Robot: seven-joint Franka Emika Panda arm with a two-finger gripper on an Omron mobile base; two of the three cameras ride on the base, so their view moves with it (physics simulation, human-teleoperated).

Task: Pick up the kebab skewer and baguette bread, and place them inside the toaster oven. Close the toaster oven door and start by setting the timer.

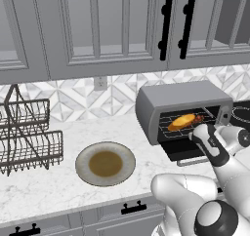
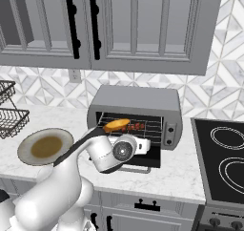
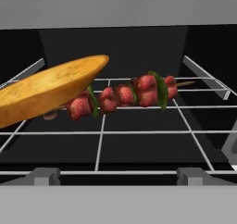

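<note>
The toaster oven (image 1: 183,110) stands open on the counter (image 1: 58,181), its door (image 2: 136,161) dropped flat – the baguette bread (image 3: 48,89) and the kebab skewer (image 3: 122,96) both lie on the wire rack (image 3: 139,133) inside, touching, the bread overlapping the skewer's end. The gripper (image 1: 201,132) hovers just before the cavity, fingers spread and empty

The table (image 1: 58,186) is a white marbled surface running under the grey wall cupboards. On it, toward 9 o'clock in the left base view, stands a dark wire rack (image 1: 29,142). Near the middle lies a round plate (image 1: 105,163) with a brown centre, well apart from the rack. At 3 o'clock sits the toaster oven (image 1: 183,114), its toaster oven door (image 1: 188,153) dropped open onto the table side. A black cooktop (image 2: 224,163) adjoins the table beyond the oven.
</note>
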